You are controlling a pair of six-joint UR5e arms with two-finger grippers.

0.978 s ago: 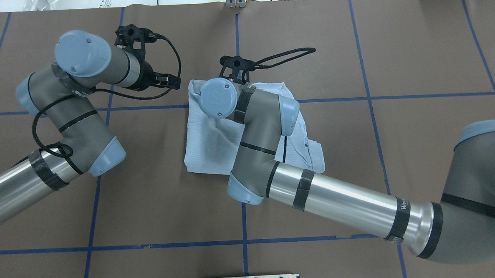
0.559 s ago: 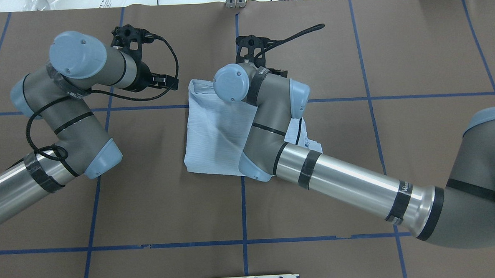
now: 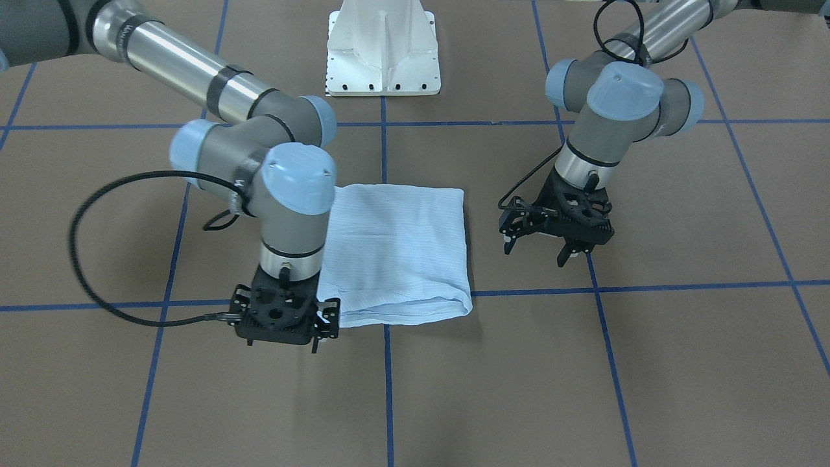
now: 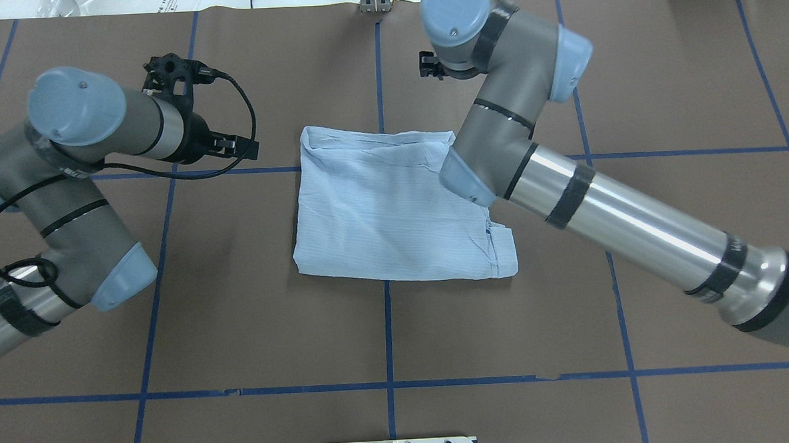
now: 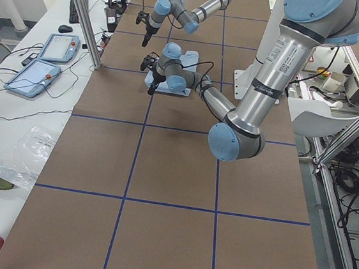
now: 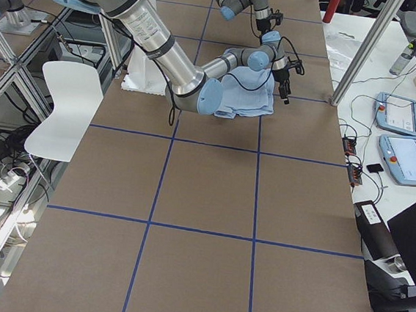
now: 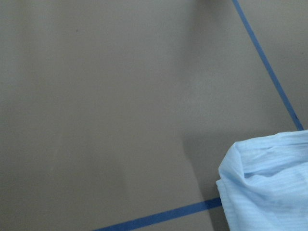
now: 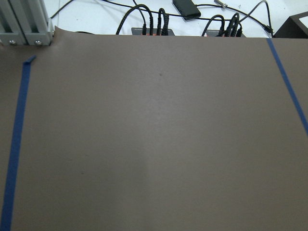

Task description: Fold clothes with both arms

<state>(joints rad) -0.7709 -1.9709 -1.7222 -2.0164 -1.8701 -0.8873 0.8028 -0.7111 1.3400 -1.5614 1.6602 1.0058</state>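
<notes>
Brown taped table (image 3: pixel 648 363) — thin crinkled shirt (image 3: pixel 395 246), roughly square; left hand (image 3: pixel 534 256), right hand (image 3: pixel 283 342) splayed, empty

Robotics lab. Brown-papered table (image 4: pixel 239 321) gridded with blue tape (image 4: pixel 387 328), aluminium frame posts (image 5: pixel 83 15) alongside, teach pendants (image 5: pixel 35 75) lying on a white side bench (image 5: pixel 2 106). Tangled cables (image 8: pixel 151 19) at the far edge, a white chair (image 6: pixel 69 106) nearby.

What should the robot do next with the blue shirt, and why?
Probably just back away: the shirt lies folded flat in a rectangle, the left gripper hangs open beside it, and the right gripper is clear of it too.
</notes>
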